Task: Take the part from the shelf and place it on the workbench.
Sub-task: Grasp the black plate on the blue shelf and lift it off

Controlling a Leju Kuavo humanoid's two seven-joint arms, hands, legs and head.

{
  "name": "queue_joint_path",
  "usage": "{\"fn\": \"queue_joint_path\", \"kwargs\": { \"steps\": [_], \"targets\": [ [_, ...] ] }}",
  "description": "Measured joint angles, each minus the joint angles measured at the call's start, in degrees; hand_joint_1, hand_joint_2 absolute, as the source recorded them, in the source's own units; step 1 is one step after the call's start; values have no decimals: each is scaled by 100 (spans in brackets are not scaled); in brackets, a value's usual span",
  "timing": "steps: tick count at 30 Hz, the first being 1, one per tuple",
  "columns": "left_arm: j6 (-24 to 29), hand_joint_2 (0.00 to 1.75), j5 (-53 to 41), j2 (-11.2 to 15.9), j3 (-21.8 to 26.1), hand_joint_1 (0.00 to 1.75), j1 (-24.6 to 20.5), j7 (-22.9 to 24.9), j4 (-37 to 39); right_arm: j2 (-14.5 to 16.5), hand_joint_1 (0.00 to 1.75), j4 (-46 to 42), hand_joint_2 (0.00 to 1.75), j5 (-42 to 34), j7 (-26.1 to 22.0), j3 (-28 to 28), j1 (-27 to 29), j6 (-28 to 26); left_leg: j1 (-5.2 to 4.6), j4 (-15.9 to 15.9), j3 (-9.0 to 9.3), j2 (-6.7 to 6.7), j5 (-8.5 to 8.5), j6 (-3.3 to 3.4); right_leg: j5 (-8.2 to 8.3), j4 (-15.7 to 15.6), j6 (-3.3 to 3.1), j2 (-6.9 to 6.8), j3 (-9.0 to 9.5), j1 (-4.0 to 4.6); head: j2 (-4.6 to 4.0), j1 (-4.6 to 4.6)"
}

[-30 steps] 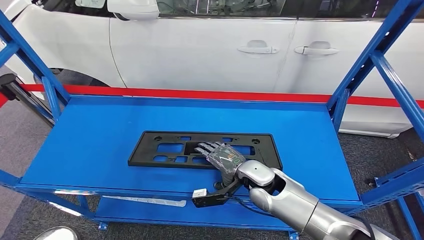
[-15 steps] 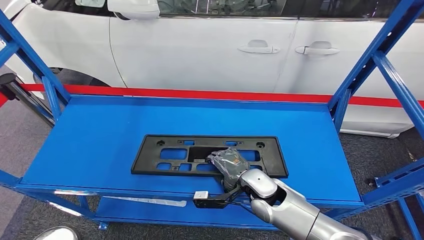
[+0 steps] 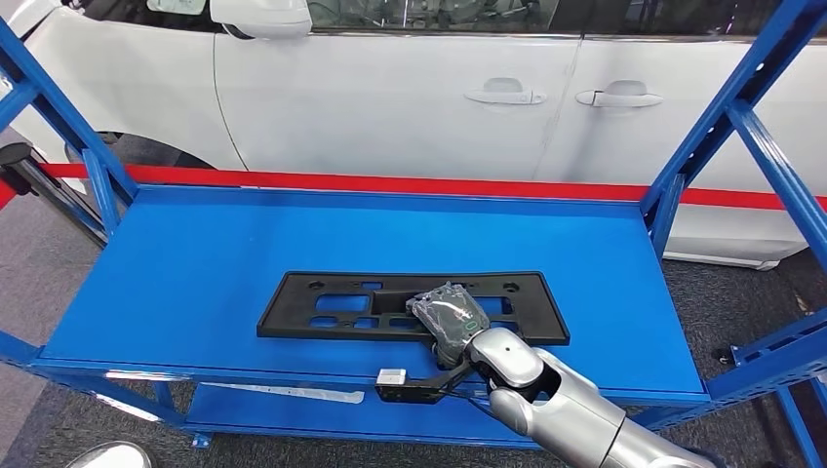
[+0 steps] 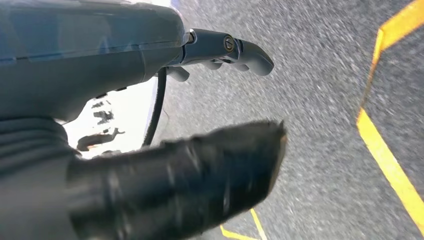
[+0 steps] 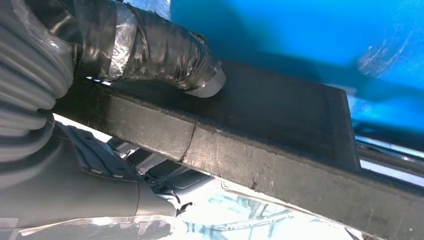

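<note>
The right hand [image 3: 447, 317] grips the flat black plastic plate with rectangular cut-outs [image 3: 332, 305] at its near long edge, right of the middle. In the head view the fingers [image 3: 444, 295] curl down over the top of the plate; in the right wrist view the taped grey thumb [image 5: 165, 52] presses flat on one face of the plate [image 5: 280, 145] and the plate's thick edge runs across just beside the hand [image 5: 65, 110].

The plate lies on the blue metal shelf [image 3: 176, 263], toward the front, its long side parallel to the front lip; how much of it touches the deck cannot be told. Bare blue deck lies all round it, widest behind and to the left. Blue uprights [image 3: 727, 117] stand at the shelf's corners. A white car [image 3: 390, 88] with a red stripe below it stands behind.

The left hand [image 4: 150, 165] hangs over grey floor [image 4: 320, 100] with yellow lines; its fingers [image 4: 240, 50] are apart from the thumb and hold nothing.

No writing can be read.
</note>
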Motion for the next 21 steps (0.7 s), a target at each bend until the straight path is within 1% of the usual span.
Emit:
{"fn": "queue_joint_path", "kwargs": {
  "steps": [3, 7, 10, 12, 16, 21],
  "targets": [
    [-15, 175, -30, 0, 38, 0, 7, -4, 0, -10, 175, -83, 175, 20, -62, -55, 66, -28, 0, 0, 0, 0, -2, -1, -1, 0, 0, 1, 0, 0, -1, 0],
    [191, 175, -22, 0, 67, 0, 18, -24, 0, -46, 175, -236, 175, -61, -155, -138, 134, -62, 0, 1, 1, 0, -4, -3, -2, 0, 0, 1, -1, 0, -1, 0],
    [218, 175, -48, 0, 87, 0, 33, -121, 0, -136, 175, -428, 175, -315, -395, -208, 172, -20, 0, 1, 1, 5, -6, -1, -3, 0, 0, 6, 0, 0, -1, 1],
    [211, 175, -90, 0, 87, 0, 36, -82, 0, -209, 175, -584, 175, -411, -525, -233, 180, -1, 0, 1, 2, 14, -9, 0, -3, 0, 0, 14, -1, 0, -1, 1],
    [210, 175, -118, 0, 87, 0, 35, -7, 0, -284, 175, -868, 175, -412, -587, -245, 197, -22, 0, 2, 2, 19, -10, 1, -2, -1, 0, 18, -3, 0, -1, 0],
    [232, 175, -223, 0, 87, 0, 35, 162, 0, -288, 175, -1172, 175, -378, -598, -262, 300, -268, -10, 25, -9, 15, -21, 21, 4, -8, 8, 13, -6, -19, 0, 0]
  ]
}}
